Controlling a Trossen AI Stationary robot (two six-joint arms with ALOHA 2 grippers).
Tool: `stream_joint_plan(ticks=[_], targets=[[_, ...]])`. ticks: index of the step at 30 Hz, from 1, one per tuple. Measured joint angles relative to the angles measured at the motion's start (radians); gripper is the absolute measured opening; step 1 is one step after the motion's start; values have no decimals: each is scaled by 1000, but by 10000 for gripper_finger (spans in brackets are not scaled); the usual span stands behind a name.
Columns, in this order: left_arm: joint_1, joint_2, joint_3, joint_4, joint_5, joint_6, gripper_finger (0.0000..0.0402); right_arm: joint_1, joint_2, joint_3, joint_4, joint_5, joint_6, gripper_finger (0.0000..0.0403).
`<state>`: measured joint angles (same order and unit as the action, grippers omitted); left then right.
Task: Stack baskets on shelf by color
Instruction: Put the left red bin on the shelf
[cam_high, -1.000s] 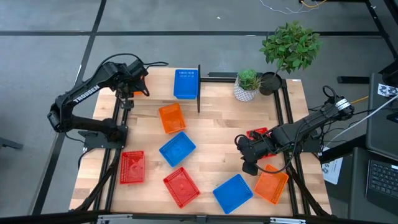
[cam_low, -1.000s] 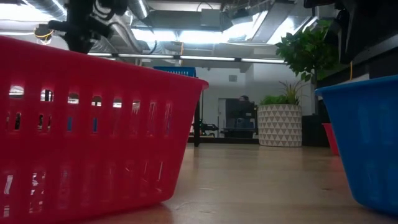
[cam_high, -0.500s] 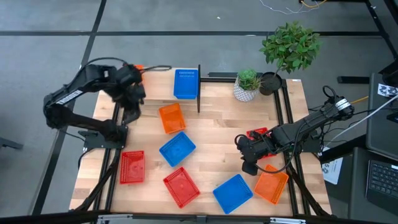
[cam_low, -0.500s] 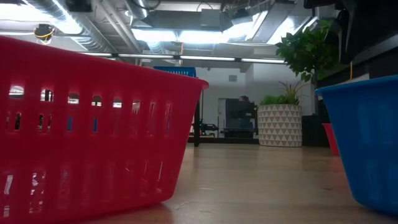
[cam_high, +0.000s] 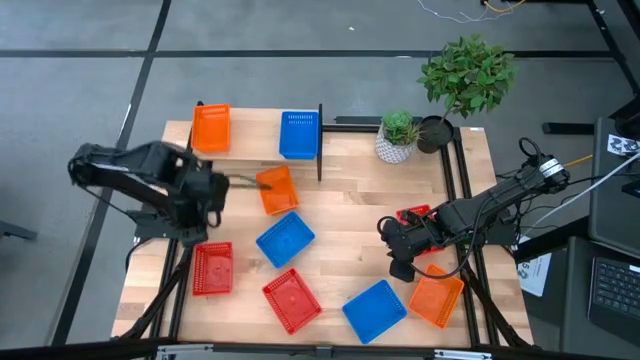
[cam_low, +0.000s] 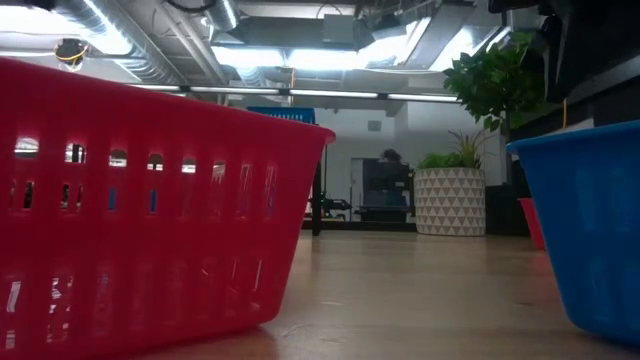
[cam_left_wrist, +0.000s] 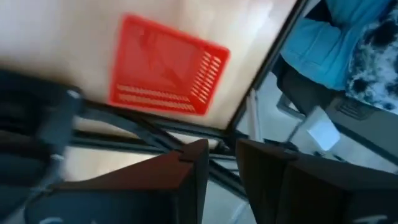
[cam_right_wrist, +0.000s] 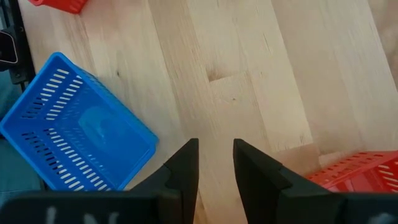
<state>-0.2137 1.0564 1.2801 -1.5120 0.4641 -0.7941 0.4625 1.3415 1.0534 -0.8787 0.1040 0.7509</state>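
While your left hand (cam_high: 213, 192) hangs empty with its fingers a narrow gap apart, the orange basket (cam_high: 275, 189) lies just beside it on the desk (cam_high: 350, 210), and a red basket (cam_high: 212, 268) sits nearer the operator's edge. Two baskets already rest on the shelf (cam_high: 250, 148). Expect thin, light, slightly springy plastic; pinch one perforated wall at its rim. Your right hand (cam_high: 397, 250) waits, fingers slightly apart and empty, near another red basket (cam_high: 413, 216).

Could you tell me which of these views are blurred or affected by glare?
Left wrist view: motion-smeared, red basket soft. Low view: ceiling lights glare; near red basket fills the frame's left half. High and right wrist views: sharp, evenly lit.
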Motion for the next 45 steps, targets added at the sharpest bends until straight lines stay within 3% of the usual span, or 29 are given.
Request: stream_joint_plan(ticks=[5,8,11,15,28,37,45], targets=[[-233,15,-82,298,6,-280,74,0,0,0,0,0,0,99],[-367,46,-109,491,-52,-369,74,0,0,0,0,0,1,99],[-468,90,-112,516,-186,-406,74,0,0,0,9,6,1,99],[-557,160,-112,419,-320,-424,74,0,0,0,25,8,0,99],[-665,396,-112,369,-439,-452,149,0,0,0,26,8,3,99],[-706,593,-112,405,-420,-398,152,0,0,0,26,8,4,99],[-707,669,-113,465,-445,-366,151,0,0,0,27,9,3,99]])
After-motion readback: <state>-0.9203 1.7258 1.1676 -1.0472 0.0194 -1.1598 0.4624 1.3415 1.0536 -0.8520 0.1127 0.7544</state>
